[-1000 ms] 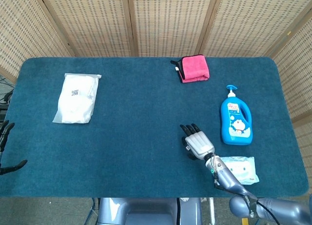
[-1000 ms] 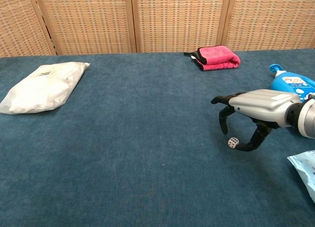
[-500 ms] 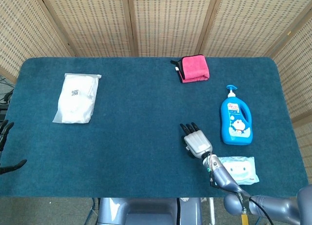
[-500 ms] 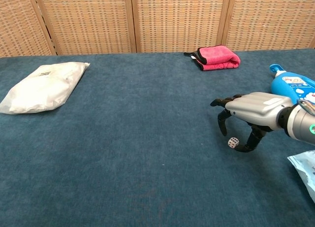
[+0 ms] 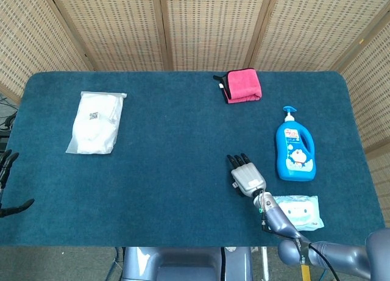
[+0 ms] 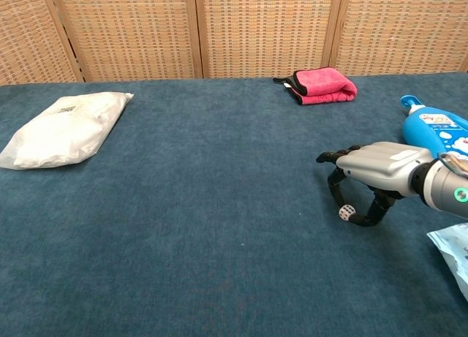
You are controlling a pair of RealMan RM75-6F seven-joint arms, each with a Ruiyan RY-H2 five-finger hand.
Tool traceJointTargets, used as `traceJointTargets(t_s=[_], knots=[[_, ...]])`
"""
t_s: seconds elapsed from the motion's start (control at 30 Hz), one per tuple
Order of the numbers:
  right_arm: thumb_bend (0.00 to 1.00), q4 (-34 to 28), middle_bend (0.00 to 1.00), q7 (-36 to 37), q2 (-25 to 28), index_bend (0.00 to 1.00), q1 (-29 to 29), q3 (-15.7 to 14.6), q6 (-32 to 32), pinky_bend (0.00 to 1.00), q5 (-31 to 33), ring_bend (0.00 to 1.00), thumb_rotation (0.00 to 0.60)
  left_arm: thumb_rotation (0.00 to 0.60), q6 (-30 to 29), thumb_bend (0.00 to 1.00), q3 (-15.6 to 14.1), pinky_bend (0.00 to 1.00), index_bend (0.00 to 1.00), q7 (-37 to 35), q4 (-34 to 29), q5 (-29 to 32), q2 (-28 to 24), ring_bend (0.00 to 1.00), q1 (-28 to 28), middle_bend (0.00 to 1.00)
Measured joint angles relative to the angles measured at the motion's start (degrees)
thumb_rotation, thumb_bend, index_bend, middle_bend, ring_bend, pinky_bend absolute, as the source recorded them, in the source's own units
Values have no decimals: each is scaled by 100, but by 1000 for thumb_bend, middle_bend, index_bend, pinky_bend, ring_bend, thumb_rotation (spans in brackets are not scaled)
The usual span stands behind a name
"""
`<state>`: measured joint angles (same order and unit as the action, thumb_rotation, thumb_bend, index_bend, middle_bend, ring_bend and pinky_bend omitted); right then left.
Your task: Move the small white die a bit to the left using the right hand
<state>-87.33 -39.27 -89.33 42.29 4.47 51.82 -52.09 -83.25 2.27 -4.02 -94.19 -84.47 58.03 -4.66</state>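
The small white die (image 6: 346, 212) lies on the blue table cloth (image 6: 205, 227), right of the middle. My right hand (image 6: 374, 169) arches low over it, palm down. A curled finger stands just left of the die and the thumb (image 6: 369, 214) just right of it, touching or nearly touching. The die still rests on the cloth. In the head view the die peeks out at the right hand's left edge. My left hand (image 5: 6, 174) hangs off the table's left edge, fingers apart and holding nothing.
A blue bottle (image 5: 294, 150) lies right of the right hand, with a wipes pack (image 5: 298, 211) near the front edge. A folded pink cloth (image 5: 242, 86) sits at the back. A white bag (image 5: 95, 122) lies at the far left.
My right hand has sunk lower over the die, its finger and thumb coming down on either side of it. The die has stayed in place.
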Motion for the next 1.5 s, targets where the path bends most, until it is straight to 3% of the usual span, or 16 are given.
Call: traceJointTargets(t_s=[0.3,0.5,0.77,0.93,1.0,1.1,1.17,1.5], knots=[[413,-31,0,279,13,520,17,8,-27,0,-38,0,600,600,15,0,3,0,0,39,-12,23,11,0,-9,0],[414,-433,0,510,280,520,29,209,29,0,-58,0,600,600,8,0,3,0,0,9,-20,23,-2,0,-6,0],[414,-1598,0,422,1073,520,161,738,403,0,-4,0,600,600,-47,0,-7,0,0,-91,-21,-19,-38,0,20,0],[414,-2254,0,94,1572,520,349,1115,694,0,496,0,600,600,-94,0,-14,0,0,-203,-5,-53,-75,0,45,0],[394,-2395,0,14,1658,470,420,1227,779,0,732,0,600,600,-106,0,-13,0,0,-241,1,-59,-89,0,50,0],[197,-2567,0,-100,1787,153,540,1376,899,0,1091,0,600,600,-115,0,-10,0,0,-291,10,-62,-106,0,54,0],[125,-2652,0,-147,1851,35,619,1447,988,0,1268,0,600,600,-117,0,-6,0,0,-323,17,-60,-116,0,55,0],[131,-2748,0,-20,1969,42,661,1423,1252,0,1248,0,600,600,-113,0,-6,0,0,-396,41,-71,-145,0,54,0]])
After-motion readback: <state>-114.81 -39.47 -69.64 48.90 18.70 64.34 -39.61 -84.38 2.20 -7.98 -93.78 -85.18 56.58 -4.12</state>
